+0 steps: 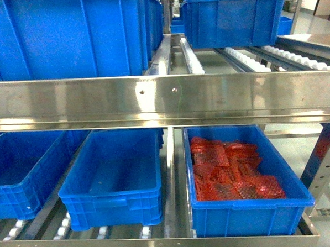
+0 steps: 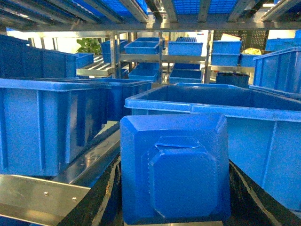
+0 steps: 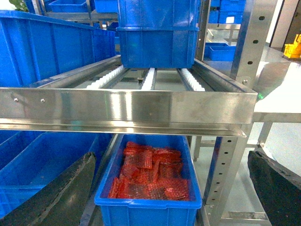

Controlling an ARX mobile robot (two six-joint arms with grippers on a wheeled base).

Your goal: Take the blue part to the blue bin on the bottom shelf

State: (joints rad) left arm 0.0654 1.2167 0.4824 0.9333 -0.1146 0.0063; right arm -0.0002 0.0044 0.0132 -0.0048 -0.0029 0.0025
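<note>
The left gripper [image 2: 175,207] is clamped on the blue part [image 2: 175,169], held up among bins on the upper level. The right gripper [image 3: 169,188] hangs with fingers [image 3: 56,193] wide apart. Below it, on the bottom shelf [image 1: 160,244], sit an empty bin [image 1: 115,181] and a bin of red pieces [image 1: 244,205].

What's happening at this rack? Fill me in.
The left gripper holds the blue part between its fingers, up among blue bins on a steel rack. The part is not yet in a bin. On the bottom shelf, the middle bin looks empty, while the right bin holds red mesh-wrapped items. The right gripper is open and holds nothing, facing that right bin.
</note>
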